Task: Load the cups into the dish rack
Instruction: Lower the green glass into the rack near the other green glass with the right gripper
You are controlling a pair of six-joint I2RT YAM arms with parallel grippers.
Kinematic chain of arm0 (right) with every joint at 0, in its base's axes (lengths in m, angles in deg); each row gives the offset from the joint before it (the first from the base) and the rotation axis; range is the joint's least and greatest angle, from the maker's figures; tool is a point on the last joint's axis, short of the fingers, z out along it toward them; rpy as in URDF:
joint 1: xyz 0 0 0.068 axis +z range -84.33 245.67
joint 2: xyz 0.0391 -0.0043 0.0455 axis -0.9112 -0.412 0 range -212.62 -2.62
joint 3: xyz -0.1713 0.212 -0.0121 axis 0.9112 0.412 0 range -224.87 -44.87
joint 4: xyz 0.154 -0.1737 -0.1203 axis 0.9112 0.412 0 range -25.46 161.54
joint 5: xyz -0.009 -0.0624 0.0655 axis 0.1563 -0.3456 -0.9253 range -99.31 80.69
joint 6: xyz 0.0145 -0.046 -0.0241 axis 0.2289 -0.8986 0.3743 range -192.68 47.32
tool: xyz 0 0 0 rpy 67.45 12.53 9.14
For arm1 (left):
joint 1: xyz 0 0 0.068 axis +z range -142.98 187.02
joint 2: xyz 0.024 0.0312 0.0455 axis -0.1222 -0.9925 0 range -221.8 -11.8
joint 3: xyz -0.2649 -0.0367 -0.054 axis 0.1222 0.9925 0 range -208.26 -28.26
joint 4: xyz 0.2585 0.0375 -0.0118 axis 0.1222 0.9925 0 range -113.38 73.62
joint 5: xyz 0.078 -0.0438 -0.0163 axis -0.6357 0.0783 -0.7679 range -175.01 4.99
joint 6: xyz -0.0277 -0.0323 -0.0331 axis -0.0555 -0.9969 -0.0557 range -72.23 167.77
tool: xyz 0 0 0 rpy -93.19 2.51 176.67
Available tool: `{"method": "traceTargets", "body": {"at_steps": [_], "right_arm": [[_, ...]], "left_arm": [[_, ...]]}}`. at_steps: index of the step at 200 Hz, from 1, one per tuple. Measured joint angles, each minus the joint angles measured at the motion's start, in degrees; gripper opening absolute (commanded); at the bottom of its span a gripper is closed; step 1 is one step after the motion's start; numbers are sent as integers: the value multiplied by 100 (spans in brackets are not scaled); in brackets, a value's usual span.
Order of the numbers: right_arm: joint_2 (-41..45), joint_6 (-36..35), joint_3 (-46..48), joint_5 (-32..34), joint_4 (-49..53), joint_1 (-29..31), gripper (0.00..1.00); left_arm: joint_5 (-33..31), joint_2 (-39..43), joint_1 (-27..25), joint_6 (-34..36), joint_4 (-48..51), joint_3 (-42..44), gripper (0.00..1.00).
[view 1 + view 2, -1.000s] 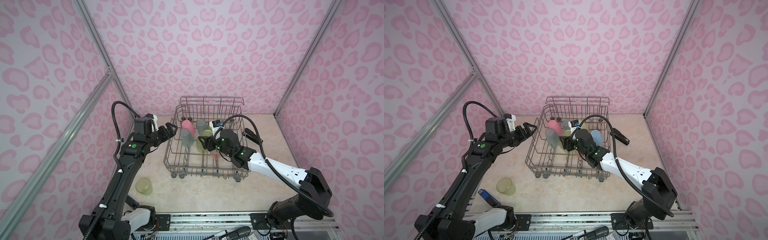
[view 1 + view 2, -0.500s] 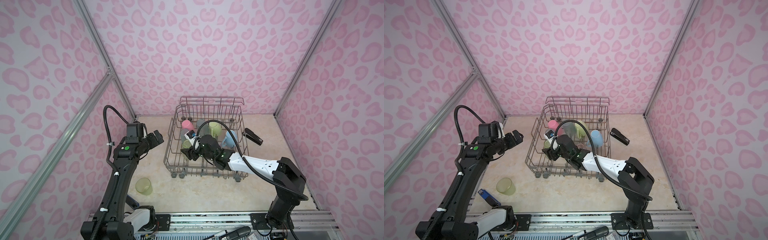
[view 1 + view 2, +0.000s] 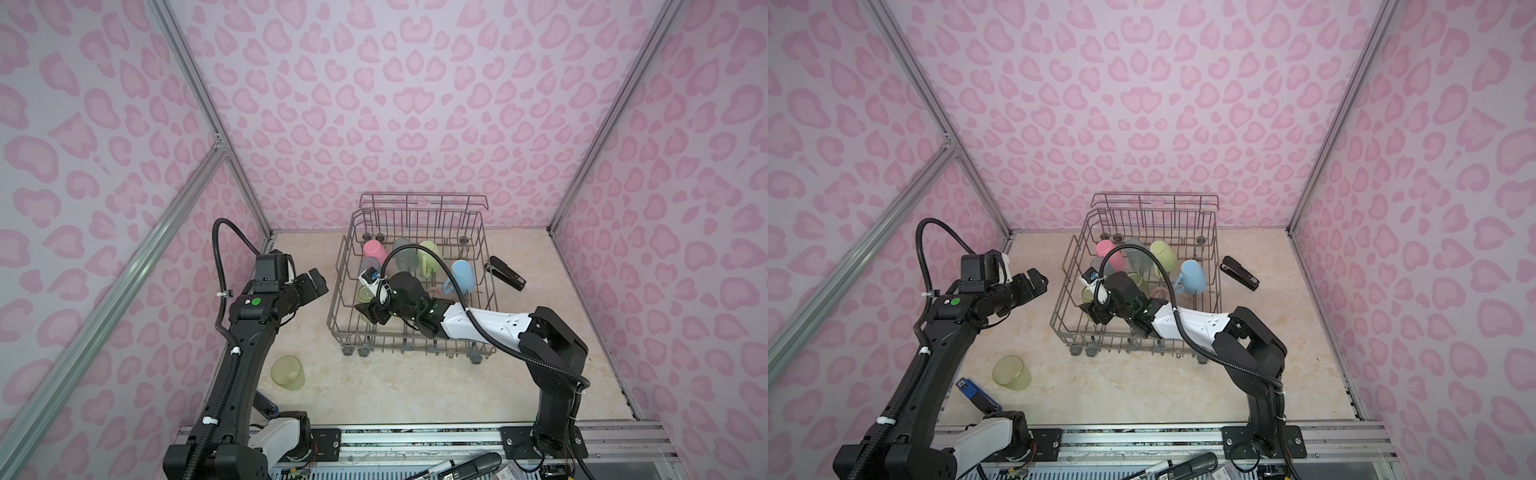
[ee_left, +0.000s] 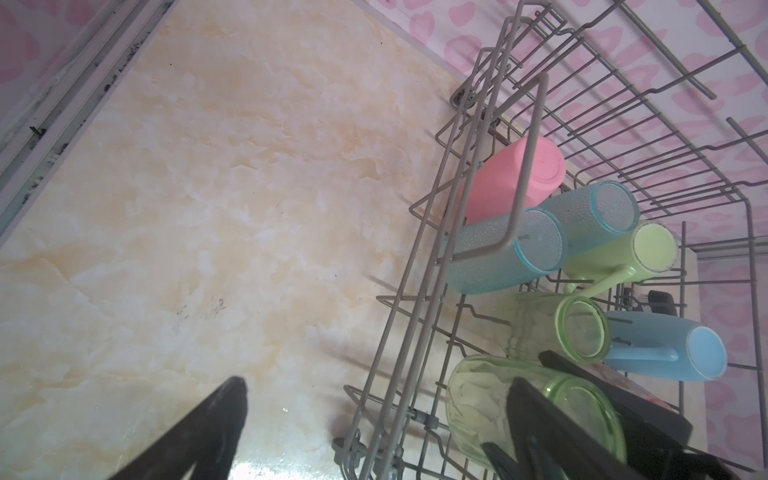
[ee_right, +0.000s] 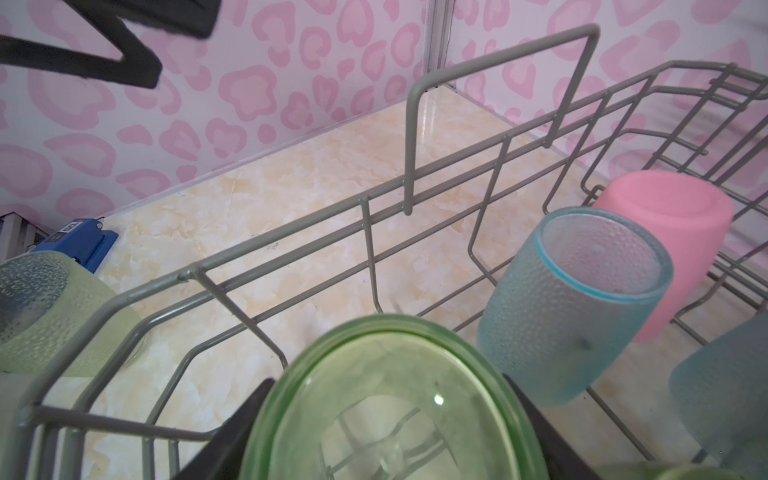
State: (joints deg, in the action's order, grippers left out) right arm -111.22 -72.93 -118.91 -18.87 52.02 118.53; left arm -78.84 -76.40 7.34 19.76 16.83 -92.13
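Green cup point(image 5: 386, 407) now at rack's point(image 5: 409, 158) front-left

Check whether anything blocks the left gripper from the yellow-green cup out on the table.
Nothing visible does. The left gripper, jaws open, hangs just outside the dish rack. The yellow-green cup sits on bare table nearer the arms' bases, close beside the left arm.

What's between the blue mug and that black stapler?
Only the wire side wall of the dish rack: the blue mug sits inside, the black stapler lies outside. Both top views show it.
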Motion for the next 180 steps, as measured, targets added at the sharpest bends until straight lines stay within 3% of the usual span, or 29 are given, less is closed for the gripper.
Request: {"method": "traceTargets", "body": {"at_steps": [95,153,180], "right_arm": [[-372,-39,-26,-223,2,-173,68],[-483,-210,-24,-282,57,-157,73],[-496,-308,-35,-286,184,-129,81]], "left_arm": [[-17,2,24,13,-9,22,99],[-87,2,37,-26,-9,20,99],[-164,2,39,-52,-9,20,99]]}}
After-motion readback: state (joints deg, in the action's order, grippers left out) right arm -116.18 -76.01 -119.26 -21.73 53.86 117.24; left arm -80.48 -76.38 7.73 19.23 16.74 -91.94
